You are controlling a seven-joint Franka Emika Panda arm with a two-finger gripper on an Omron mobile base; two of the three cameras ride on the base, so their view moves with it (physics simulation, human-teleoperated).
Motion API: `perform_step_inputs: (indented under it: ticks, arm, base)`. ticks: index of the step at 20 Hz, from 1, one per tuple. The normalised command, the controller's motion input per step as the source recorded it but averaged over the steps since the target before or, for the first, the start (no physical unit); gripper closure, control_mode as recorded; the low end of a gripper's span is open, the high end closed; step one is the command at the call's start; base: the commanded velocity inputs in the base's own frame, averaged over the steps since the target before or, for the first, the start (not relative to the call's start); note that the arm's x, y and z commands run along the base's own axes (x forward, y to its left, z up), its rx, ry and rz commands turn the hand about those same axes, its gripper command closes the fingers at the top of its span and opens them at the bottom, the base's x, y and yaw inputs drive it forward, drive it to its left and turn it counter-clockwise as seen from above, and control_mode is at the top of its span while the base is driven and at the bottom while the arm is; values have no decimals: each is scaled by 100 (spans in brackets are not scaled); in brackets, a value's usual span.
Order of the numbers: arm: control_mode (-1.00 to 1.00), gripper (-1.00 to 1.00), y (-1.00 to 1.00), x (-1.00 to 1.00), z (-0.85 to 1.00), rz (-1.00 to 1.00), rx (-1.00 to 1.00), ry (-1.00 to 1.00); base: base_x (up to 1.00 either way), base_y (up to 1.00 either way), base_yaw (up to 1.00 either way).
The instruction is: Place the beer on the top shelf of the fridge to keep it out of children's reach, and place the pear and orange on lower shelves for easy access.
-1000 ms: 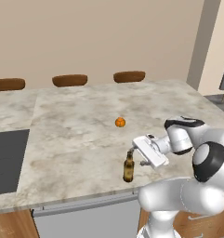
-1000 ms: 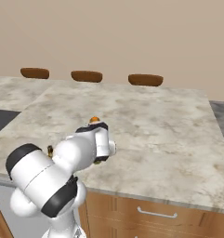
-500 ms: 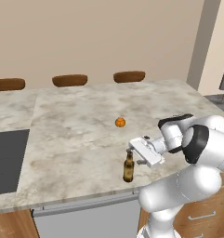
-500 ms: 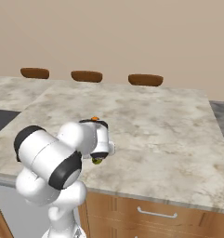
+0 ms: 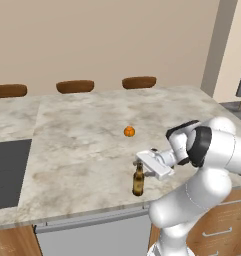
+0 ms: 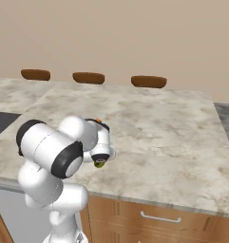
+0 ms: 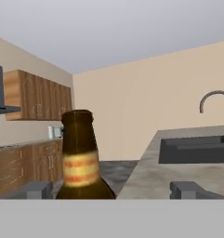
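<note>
Tabletop [image 5: 82, 135] of marbled stone carries everything; its near edge is the landmark. Beer [image 5: 138, 180] stands upright just inside that edge, with the tool [image 5: 140, 165] level with its neck, jaws spread wide and gripping nothing. Orange [image 5: 129, 131] lies farther in from the edge, apart from the beer, bare stone all around. Pear [image 6: 100, 163] peeks from under the arm near the edge.

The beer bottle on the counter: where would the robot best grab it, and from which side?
Probably at the neck, coming in level from the side. The beer stands upright near the counter's front edge, its slim neck narrower than its body. The open gripper already faces it sideways at neck height, one finger on either side, so sliding forward and closing looks simplest.
</note>
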Motion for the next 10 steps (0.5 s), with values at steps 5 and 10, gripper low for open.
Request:
perform_step_inputs:
  ticks: [5, 10]
  arm:
    - [-100, -100, 15, -5, 0, 0, 0, 2]
    - [-100, -100, 21, -17, -1, 0, 0, 0]
  base:
    - [0, 0, 0]
    - [0, 0, 0]
